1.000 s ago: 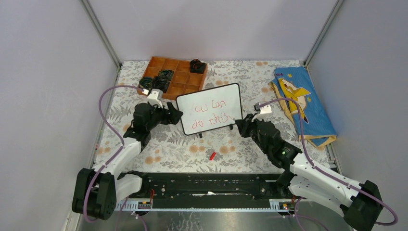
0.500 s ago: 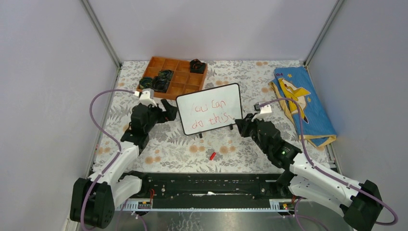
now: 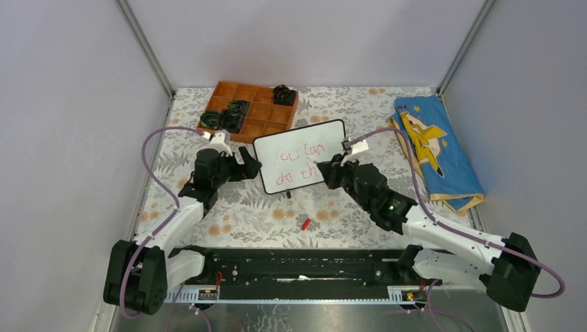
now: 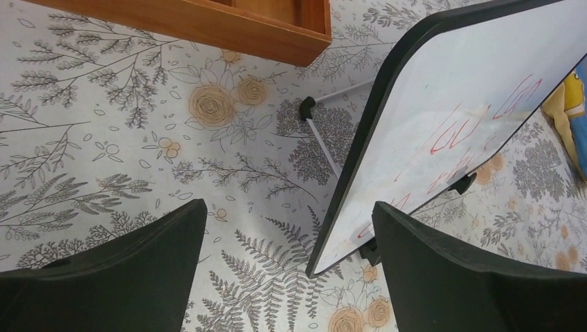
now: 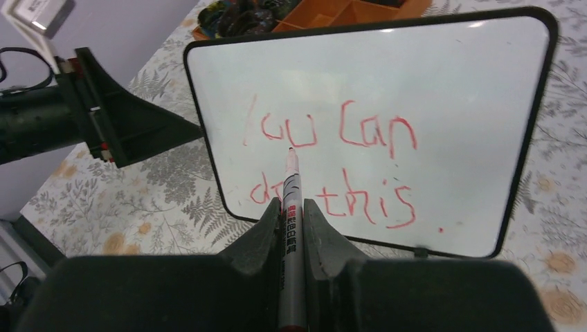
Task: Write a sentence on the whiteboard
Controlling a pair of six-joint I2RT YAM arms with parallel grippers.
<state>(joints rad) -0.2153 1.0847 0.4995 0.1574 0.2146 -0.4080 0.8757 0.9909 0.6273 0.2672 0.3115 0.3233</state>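
Whiteboard (image 3: 299, 155) stands tilted mid-surface (image 3: 346, 111), near orange tray (image 3: 253, 111). R gripper (image 5: 291, 207) clamps marker (image 5: 291, 183), tip at the sentence (image 5: 332, 166). L gripper (image 4: 287, 214) wide open, empty, beside board's left edge.

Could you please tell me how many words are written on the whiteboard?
4, all in red: "you" upper left, "can" upper right, "do" lower left, partly behind the marker, and "this" lower right.

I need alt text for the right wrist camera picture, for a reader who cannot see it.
The right gripper is shut on a marker whose tip is at the whiteboard, by the first line of the red sentence, roughly "you can do this". The left gripper points at its left edge.
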